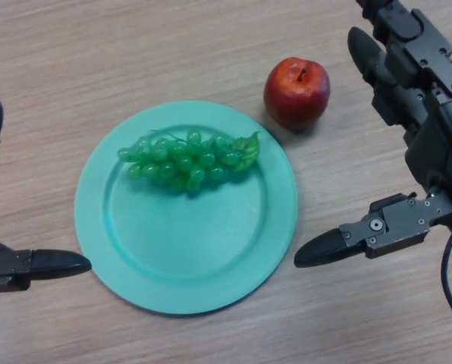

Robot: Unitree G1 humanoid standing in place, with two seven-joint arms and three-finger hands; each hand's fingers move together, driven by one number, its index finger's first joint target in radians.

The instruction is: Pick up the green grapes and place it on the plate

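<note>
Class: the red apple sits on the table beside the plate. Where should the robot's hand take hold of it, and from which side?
Probably from above: the apple stands upright, stem up, so fingers can close round its wide middle. The right hand, open and nearest, suits best; the plate lies on the other side.

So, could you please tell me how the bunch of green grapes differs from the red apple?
The bunch of small green grapes lies stretched out on the round turquoise plate; the red apple is one round fruit, stem dimple up, on the wooden table beside the plate's rim. Neither hand holds either fruit.
</note>
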